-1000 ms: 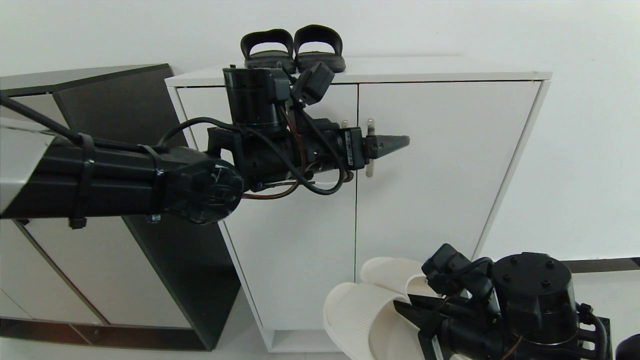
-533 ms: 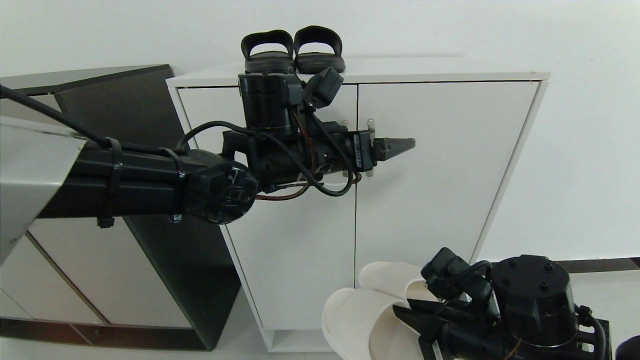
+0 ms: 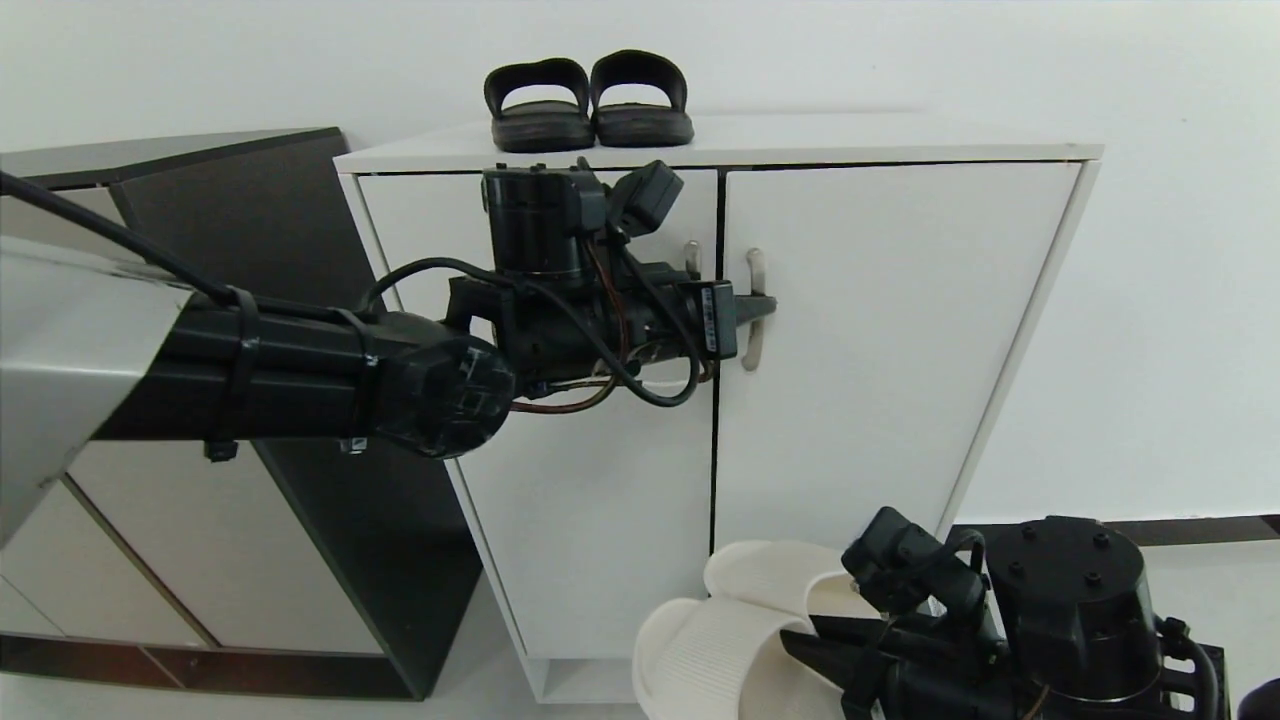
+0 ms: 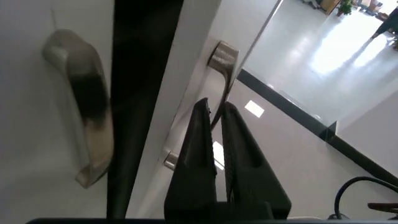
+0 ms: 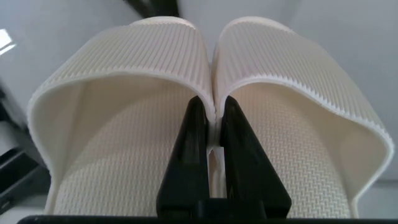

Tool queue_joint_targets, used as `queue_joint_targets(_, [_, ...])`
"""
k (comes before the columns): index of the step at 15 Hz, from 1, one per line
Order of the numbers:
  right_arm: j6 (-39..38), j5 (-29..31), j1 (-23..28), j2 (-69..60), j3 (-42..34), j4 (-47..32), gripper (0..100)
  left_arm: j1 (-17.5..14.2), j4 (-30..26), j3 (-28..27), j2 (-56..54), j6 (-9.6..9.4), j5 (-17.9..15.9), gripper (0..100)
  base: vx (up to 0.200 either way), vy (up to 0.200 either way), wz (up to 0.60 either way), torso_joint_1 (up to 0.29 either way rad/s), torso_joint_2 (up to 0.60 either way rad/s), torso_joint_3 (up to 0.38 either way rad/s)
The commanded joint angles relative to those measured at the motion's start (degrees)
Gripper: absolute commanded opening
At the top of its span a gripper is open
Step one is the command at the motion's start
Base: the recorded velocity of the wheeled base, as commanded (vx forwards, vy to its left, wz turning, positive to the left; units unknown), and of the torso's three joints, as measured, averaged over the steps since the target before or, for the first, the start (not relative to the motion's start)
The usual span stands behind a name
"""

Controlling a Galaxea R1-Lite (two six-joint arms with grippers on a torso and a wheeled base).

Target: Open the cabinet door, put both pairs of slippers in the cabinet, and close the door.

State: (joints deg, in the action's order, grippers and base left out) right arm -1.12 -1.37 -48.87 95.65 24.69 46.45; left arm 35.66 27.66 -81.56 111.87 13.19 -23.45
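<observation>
The white cabinet (image 3: 900,330) has two doors, and a dark gap shows between them where the right door stands slightly ajar. My left gripper (image 3: 765,307) (image 4: 215,107) is shut on the right door's metal handle (image 3: 757,265) (image 4: 222,57). The left door's handle (image 3: 690,255) (image 4: 81,118) is just beside it. A pair of black slippers (image 3: 590,95) sits on the cabinet top, toward its left. Low in front of the right door, my right gripper (image 3: 805,645) (image 5: 213,106) is shut on the white slippers (image 3: 720,630) (image 5: 124,124), pinching their two adjoining inner edges together.
A dark, slanted cabinet (image 3: 300,220) stands against the white cabinet's left side. A white wall lies behind and to the right. Pale floor (image 3: 1210,580) with a dark baseboard shows at the lower right.
My left gripper has closed on the right door's handle, and the gap between the doors has widened. The right gripper with the white slippers shifted slightly left.
</observation>
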Motion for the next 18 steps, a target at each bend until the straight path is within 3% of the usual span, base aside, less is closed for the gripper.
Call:
queue_joint_targets(1, [0.2, -4.1, 0.2, -2.7, -1.8, 0.0, 0, 1.1, 0.1, 2.2, -2.8, 0.08, -0.1, 0, 0.000, 0.000, 0.00, 0.000, 0.00, 0.000])
queue_joint_targets(4, [2.9, -9.4, 0.2, -5.0, -4.4, 0.0, 0, 2.8, 0.6, 9.1, -6.9, -0.27, -0.1, 0, 0.000, 0.000, 0.00, 0.000, 0.00, 0.000])
queue_joint_targets(7, [3.8, -9.5, 0.2, -4.8, -4.7, 0.0, 0, 3.3, 2.2, 14.4, -10.6, -0.09, -0.2, 0, 0.000, 0.000, 0.00, 0.000, 0.00, 0.000])
queue_joint_targets(11, [3.8, -9.4, 0.2, -4.2, -4.8, 0.0, 0, 4.4, 4.7, 25.3, -19.8, -0.18, 0.1, 0, 0.000, 0.000, 0.00, 0.000, 0.00, 0.000])
queue_joint_targets(15, [6.0, -9.4, 0.2, -4.2, -5.0, 0.0, 0, -0.7, 4.7, 25.0, -20.2, 0.08, 0.0, 0, 0.000, 0.000, 0.00, 0.000, 0.00, 0.000])
queue_joint_targets(17, [6.0, -9.5, 0.2, -4.1, -5.0, 0.0, 0, -2.1, 4.7, 21.3, -16.7, 0.43, 0.0, 0, 0.000, 0.000, 0.00, 0.000, 0.00, 0.000])
queue_joint_targets(18, [6.0, -9.4, 0.2, -4.2, -5.2, 0.0, 0, -2.6, 4.5, 18.2, -14.4, 2.89, -0.2, 0, 0.000, 0.000, 0.00, 0.000, 0.00, 0.000])
